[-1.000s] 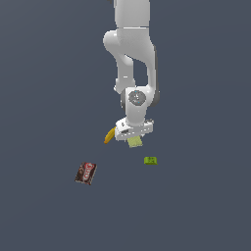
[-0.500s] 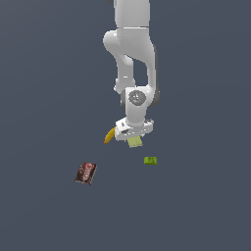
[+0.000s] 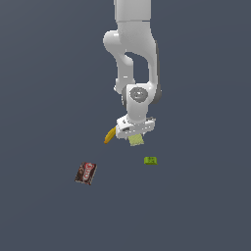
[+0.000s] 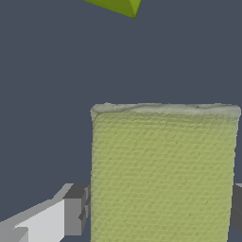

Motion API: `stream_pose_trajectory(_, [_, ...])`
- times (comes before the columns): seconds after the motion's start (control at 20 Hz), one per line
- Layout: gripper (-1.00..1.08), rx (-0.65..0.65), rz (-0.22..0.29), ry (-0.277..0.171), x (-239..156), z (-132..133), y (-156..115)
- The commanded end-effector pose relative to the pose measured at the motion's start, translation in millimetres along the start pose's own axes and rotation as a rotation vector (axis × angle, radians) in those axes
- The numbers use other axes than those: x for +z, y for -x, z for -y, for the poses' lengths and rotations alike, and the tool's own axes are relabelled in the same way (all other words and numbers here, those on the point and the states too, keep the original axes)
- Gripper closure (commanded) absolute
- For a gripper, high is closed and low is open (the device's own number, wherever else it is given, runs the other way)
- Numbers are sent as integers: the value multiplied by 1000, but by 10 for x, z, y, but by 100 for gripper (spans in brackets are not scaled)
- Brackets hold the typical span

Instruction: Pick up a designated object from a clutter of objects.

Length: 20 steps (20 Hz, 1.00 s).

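Across the last second almost nothing has shifted: the white Panda arm hangs in the same pose in the two earlier exterior pictures and has shifted only slightly up and to the right by now, and its gripper [image 3: 136, 133] remains low over the flat pale yellow-green, sponge-textured rectangular slab [image 3: 137, 140], whose lower edge pokes out beneath the hand just as before. That slight shift reads, as a judgement, like the end of the pause at the bottom of a descent, with the lift just starting to show itself; the slab has moved slightly with the hand and is just starting to be raised from the dark grey floor [image 3: 44, 98]. In the wrist view the slab [image 4: 163, 172] fills the space between the two fingertips [image 4: 75, 216], which stand on either side of it, one pad just beside its edge and the other barely in frame at the opposite edge; the pads appear to press on it already, as it moves with the hand. The curved yellow banana [image 3: 110, 135] lies partly hidden behind the hand, on the exterior view's left of the slab and close to it, so a sideways nudge could disturb it. The small bright green block [image 3: 150, 160] sits near the slab, and one corner of it shows in the wrist view [image 4: 118, 5]. The dark brown-red packet [image 3: 86, 173] lies well apart; it carries a red-and-white label, but its lettering is too small to read.
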<state>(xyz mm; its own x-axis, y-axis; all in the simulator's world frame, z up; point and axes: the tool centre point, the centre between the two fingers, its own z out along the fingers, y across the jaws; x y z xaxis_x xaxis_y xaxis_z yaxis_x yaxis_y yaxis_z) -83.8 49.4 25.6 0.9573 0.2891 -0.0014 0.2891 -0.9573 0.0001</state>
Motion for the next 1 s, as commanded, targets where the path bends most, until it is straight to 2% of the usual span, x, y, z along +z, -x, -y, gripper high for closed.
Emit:
stream_pose_trajectory(0.0, [108,0,-2,0,-102,37,-7])
stream_pose_trajectory(0.4, [108,-1,-1,1,-609,234,-16])
stream_pose_trajectory(0.95, [108,-1,-1,2,-1606,615,-41])
